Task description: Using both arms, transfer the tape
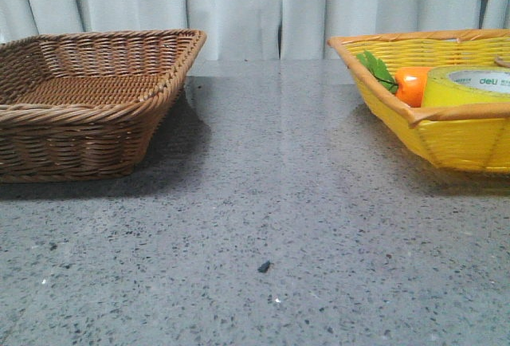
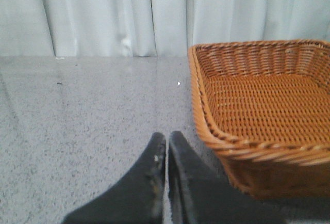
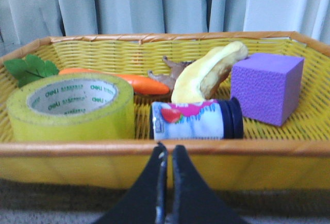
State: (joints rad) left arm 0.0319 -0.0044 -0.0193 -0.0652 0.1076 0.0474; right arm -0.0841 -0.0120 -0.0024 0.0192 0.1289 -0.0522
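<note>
The yellow tape roll (image 3: 72,108) with a white "deli" core lies flat in the yellow basket (image 3: 289,149), at its near left part. It also shows in the front view (image 1: 470,84) at the far right. My right gripper (image 3: 168,149) is shut and empty, just outside the basket's near rim. My left gripper (image 2: 166,137) is shut and empty over the grey table, beside the brown wicker basket (image 2: 206,131). Neither gripper shows in the front view.
The yellow basket also holds an orange carrot (image 3: 134,82) with green leaves (image 3: 31,69), a banana (image 3: 209,74), a purple cube (image 3: 265,87) and a small lying bottle (image 3: 198,120). The brown basket (image 1: 96,163) at front-view left looks empty. A curtain hangs behind.
</note>
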